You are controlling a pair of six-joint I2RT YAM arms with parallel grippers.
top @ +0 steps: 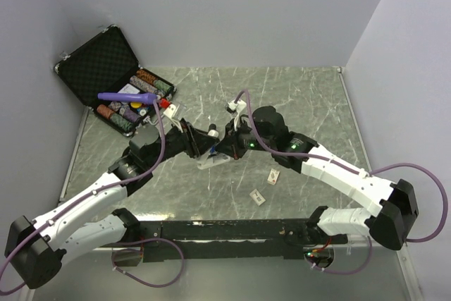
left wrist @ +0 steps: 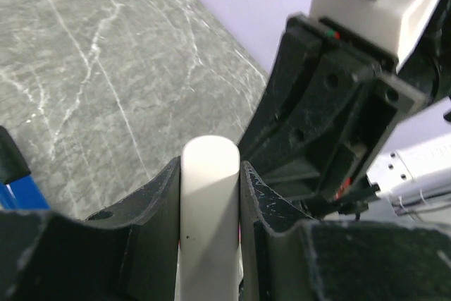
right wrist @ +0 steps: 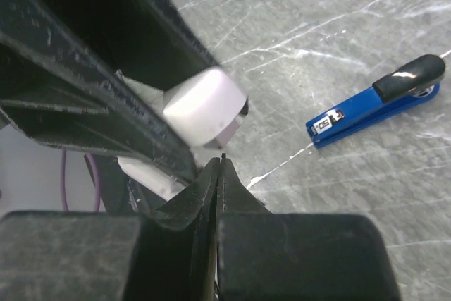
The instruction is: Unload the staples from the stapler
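The blue stapler [right wrist: 373, 107] with its black end lies flat on the marble table, apart from both grippers. It also shows as a blue sliver [left wrist: 17, 192] at the left wrist view's edge and just beyond the grippers [top: 212, 132] from above. My left gripper [left wrist: 209, 166] is shut on an opened white stapler [left wrist: 209, 209], held above the table. My right gripper [right wrist: 220, 163] is shut, its tips just under the end of the white stapler [right wrist: 201, 111]. A tiny dark sliver shows at those tips; I cannot tell what it is. The staples are hidden.
An open black case [top: 99, 68] with chips and a purple tool [top: 127, 96] stands at the back left. Two small white pieces [top: 273, 177] [top: 258, 197] lie on the table in front of the right arm. Grey walls enclose the table.
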